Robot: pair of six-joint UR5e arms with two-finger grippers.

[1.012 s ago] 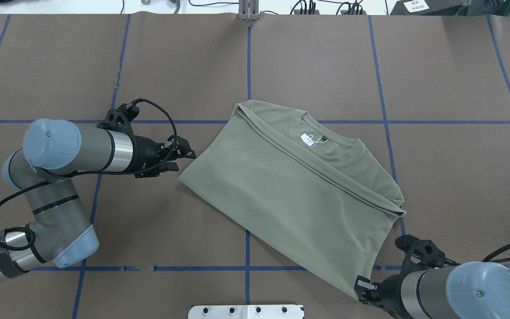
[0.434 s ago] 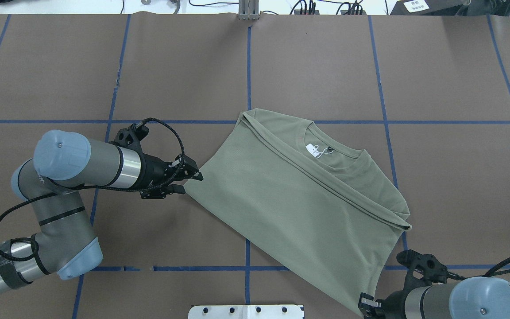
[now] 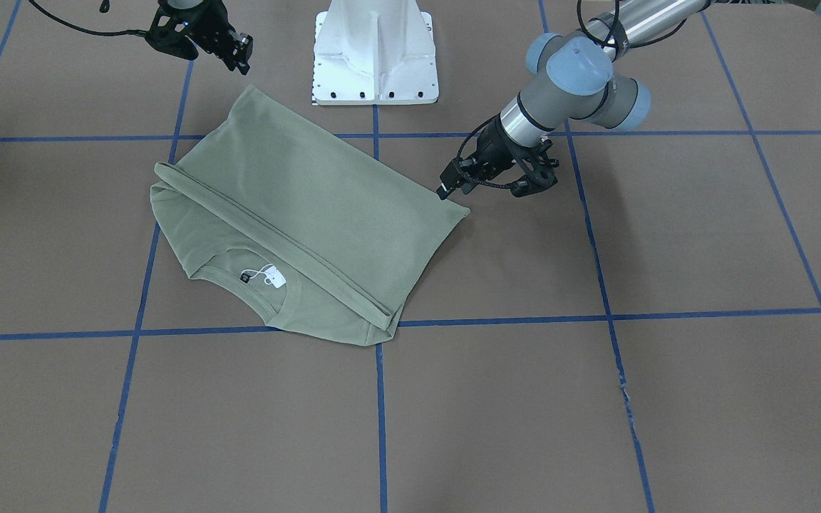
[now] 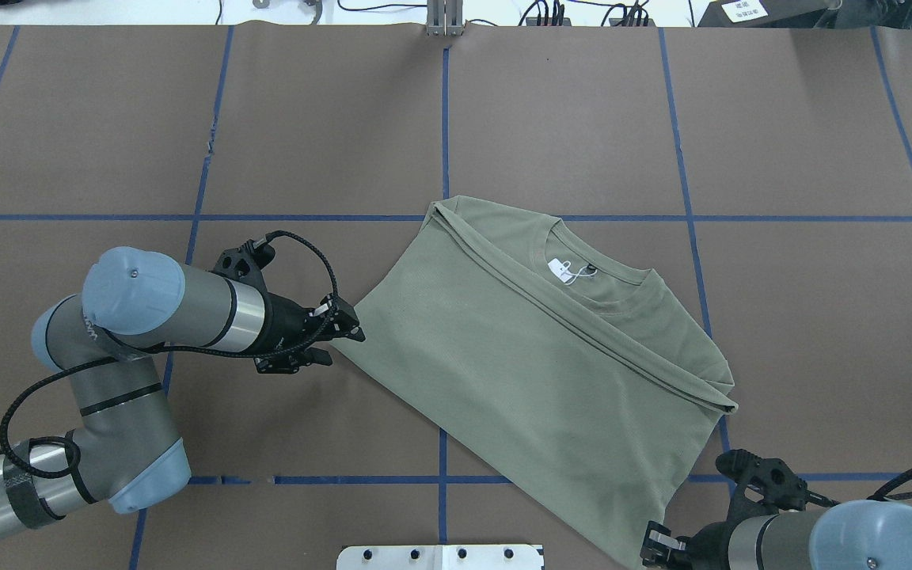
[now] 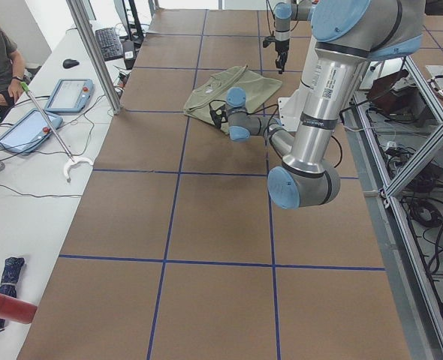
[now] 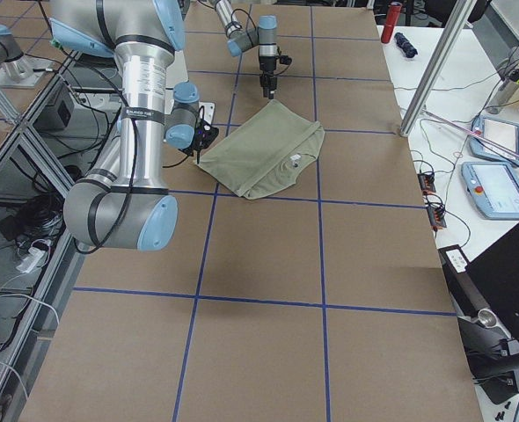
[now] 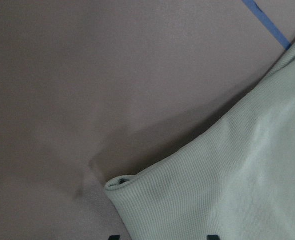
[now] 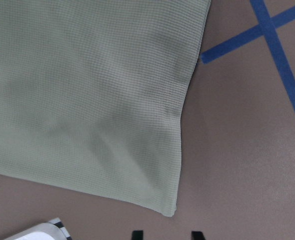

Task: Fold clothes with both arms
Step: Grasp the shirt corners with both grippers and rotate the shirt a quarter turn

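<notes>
The sage-green shirt (image 4: 535, 372) lies folded flat on the brown table, collar and white hang tag (image 4: 560, 270) toward the far right. It also shows in the front view (image 3: 311, 206). My left gripper (image 4: 349, 331) sits low at the shirt's left corner, open. In the left wrist view that corner (image 7: 137, 190) lies slightly curled on the table ahead of the spread fingertips. My right gripper (image 4: 650, 548) is at the near right corner, open. In the right wrist view that corner (image 8: 162, 200) lies flat just ahead of the fingertips, not held.
The white pedestal base (image 3: 375, 50) stands at the near table edge, close to the shirt's near corner. Blue tape lines (image 4: 444, 119) grid the table. A metal post (image 5: 94, 52) and a desk with tablets (image 5: 67, 94) lie beyond the far edge.
The shirt slid a little toward the robot and to the right, then stayed put. My left gripper moved nearer along with the left corner. My right gripper drew back toward the near edge.
</notes>
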